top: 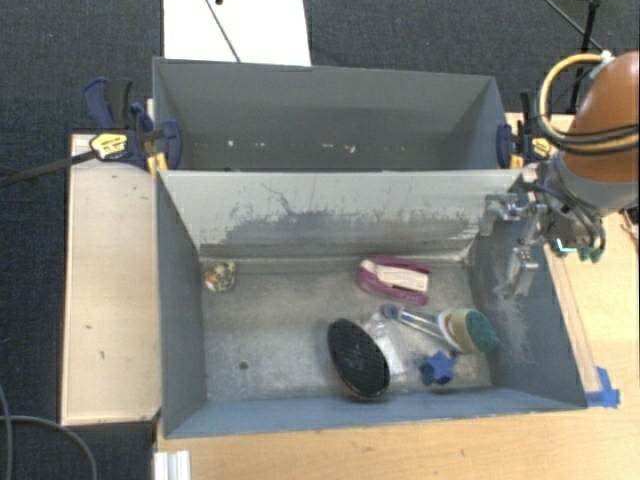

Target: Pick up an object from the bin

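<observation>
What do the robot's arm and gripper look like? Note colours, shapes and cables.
A rounded orange-brown cover sits on the arm's wrist. A pale yellow cable loops beside it, and dark cables cross it. The gripper is bare silvery metal, with small teal parts on the block behind it.

a black oval brush (358,358) lies near the front edge of the bin (260,368), a small blue piece (436,369) beside it toward the right wall. a cream-and-green scrubber (468,330) lies just behind that piece. a pink and purple packet (394,278) sits nearer the back wall, and a small yellowish thing (219,277) is in the back left corner.
</observation>
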`<action>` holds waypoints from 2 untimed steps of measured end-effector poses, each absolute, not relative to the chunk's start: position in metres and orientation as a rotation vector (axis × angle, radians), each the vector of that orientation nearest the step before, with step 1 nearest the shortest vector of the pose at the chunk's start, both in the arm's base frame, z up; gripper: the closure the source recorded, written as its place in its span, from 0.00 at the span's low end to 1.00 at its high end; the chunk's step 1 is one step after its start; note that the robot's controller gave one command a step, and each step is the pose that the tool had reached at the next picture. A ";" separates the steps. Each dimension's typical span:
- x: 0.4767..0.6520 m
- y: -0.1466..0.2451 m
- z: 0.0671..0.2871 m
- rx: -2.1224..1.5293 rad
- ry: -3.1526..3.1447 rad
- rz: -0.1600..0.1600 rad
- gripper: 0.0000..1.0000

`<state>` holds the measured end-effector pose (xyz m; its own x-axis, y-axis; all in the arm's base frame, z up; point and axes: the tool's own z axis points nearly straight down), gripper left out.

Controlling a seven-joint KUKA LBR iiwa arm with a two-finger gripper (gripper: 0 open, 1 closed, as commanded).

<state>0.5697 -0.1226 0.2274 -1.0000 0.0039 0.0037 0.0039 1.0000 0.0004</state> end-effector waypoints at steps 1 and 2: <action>0.532 -0.150 0.069 0.361 -3.120 -0.001 0.00; 0.497 -0.146 0.102 0.333 -3.125 -0.001 0.00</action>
<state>0.4971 -0.1462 0.1019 -0.9775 -0.2108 -0.0009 -0.2108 0.9775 0.0004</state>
